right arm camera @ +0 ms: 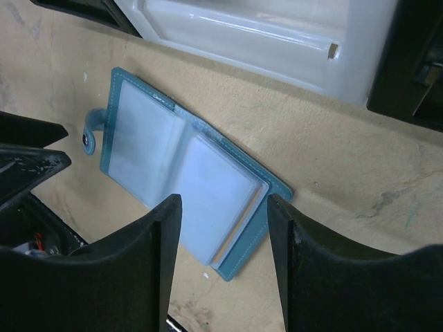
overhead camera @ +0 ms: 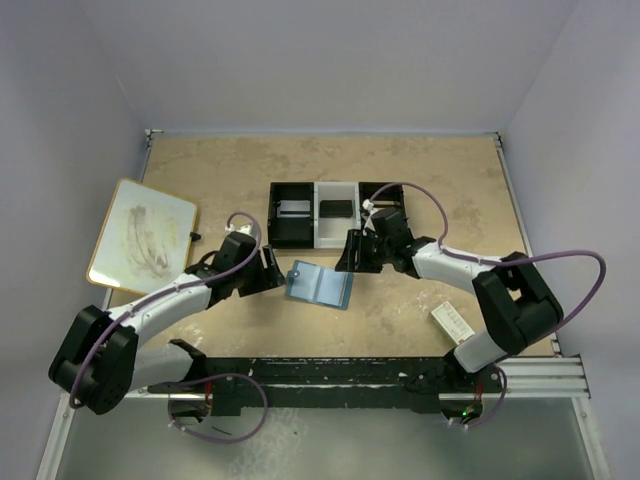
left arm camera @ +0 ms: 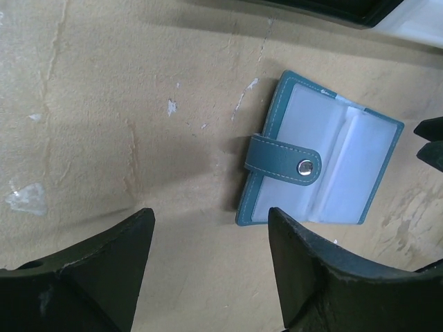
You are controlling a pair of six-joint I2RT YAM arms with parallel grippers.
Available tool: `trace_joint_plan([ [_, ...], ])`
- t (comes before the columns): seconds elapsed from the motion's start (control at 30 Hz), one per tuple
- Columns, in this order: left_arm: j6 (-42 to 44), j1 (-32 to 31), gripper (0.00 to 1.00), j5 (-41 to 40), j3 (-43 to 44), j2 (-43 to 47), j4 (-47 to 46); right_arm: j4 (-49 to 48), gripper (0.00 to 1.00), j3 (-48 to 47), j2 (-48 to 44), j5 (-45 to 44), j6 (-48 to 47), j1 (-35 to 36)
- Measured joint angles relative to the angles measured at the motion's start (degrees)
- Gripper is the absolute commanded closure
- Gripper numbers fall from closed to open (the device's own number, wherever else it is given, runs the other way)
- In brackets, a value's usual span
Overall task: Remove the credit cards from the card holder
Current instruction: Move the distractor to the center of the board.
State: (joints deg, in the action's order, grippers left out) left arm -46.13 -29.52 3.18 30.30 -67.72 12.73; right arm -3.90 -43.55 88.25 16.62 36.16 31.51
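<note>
Lit softly and evenly from overhead. Mild sheen on the card holder [right arm camera: 181, 181] pockets, with brighter glare along the white tray compartment [right arm camera: 263, 34]. Soft dark shadow beside it on the table [left arm camera: 104, 104]. Sharp overall, slightly soft toward wrist-view edges.

The card holder [left arm camera: 325, 162] is seen lying open on the tan table [left arm camera: 104, 104], its pale pockets [left arm camera: 367, 166] turned up. Whether cards are held in them cannot be told. The snap tab [left arm camera: 280, 156] is folded across the left half, its metal stud [left arm camera: 304, 167] showing. The left gripper [left arm camera: 208, 221] is held with its black fingers [left arm camera: 90, 270] spread and only bare table between them; the holder lies just beyond the right-hand finger. A black-and-white tray [left arm camera: 422, 21] is glimpsed at the top right.
</note>
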Motion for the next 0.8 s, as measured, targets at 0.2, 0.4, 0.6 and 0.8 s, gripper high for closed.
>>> trace_joint_plan([
  [0.2, 0.87, -1.22, 0.36, 1.68, 0.94, -3.74, -1.99, -1.18, 0.45, 0.42, 0.09, -0.76, 4.52, 0.35],
  [0.4, 2.71, -3.19, 0.40, 2.62, 4.39, -9.33, -2.84, -7.65, 0.48, 6.19, -1.75, 1.53, 12.68, 0.96],
  [0.6, 3.98, -3.45, 0.51, 2.56, 4.74, -10.23, -2.73, -10.45, 0.58, 6.69, -1.75, 2.56, 16.11, 1.51],
  [0.8, 4.81, -4.26, 0.54, 2.89, 4.79, -11.67, -2.86, -10.23, 0.58, 7.23, -1.44, 2.10, 18.62, 1.55],
])
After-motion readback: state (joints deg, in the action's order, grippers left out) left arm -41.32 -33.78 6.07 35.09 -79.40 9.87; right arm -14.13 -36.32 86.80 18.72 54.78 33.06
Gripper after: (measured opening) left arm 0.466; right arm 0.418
